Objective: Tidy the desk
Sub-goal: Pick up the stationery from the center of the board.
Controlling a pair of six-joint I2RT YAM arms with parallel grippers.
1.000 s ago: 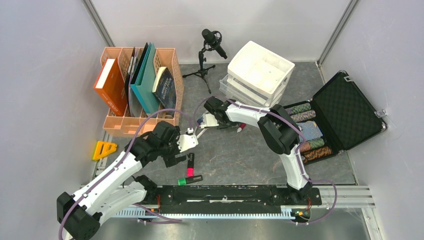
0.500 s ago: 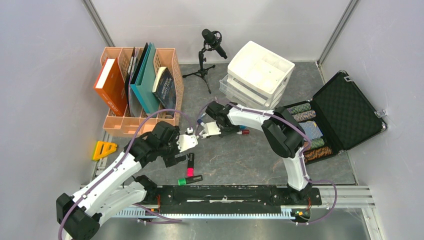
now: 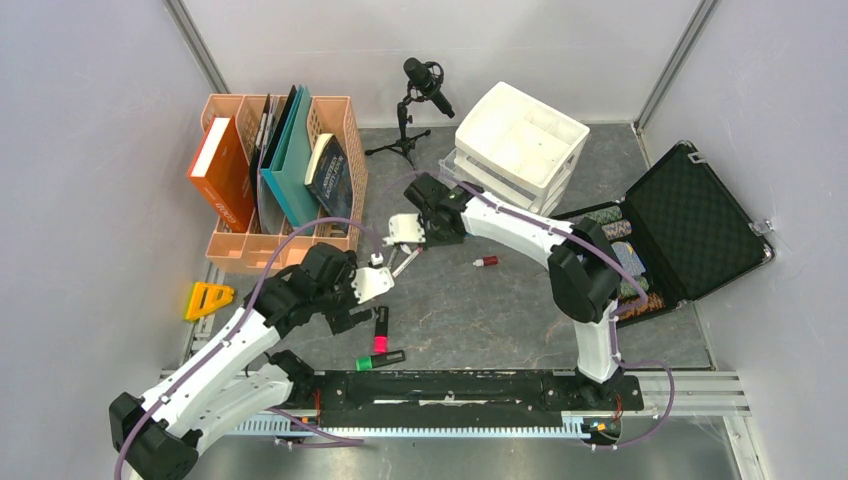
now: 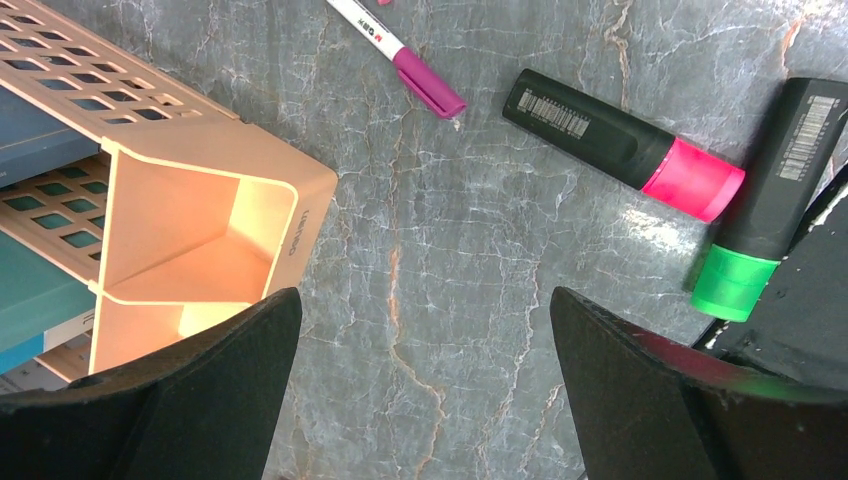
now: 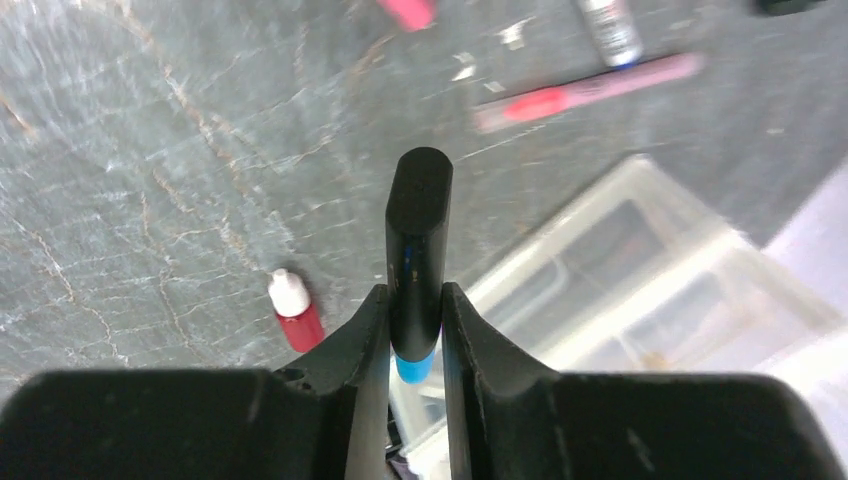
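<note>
With the right gripper (image 5: 415,300) clamped on a blue-ended black marker (image 5: 419,220) above the desk (image 5: 150,180) spread beneath both arms, and the left gripper (image 4: 422,310) gaping empty, pen-sorting is in hand; next, probably carrying it to the blurred clear tray (image 5: 620,270) far right.

Embossed lettering on peach file rack (image 4: 200,215), barcode on pink highlighter (image 4: 620,145)

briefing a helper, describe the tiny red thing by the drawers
Find the white drawers at the back of the desk. In front of them a red tube lies alone. Unlike the long markers, it's stubby with a white cap.
</note>
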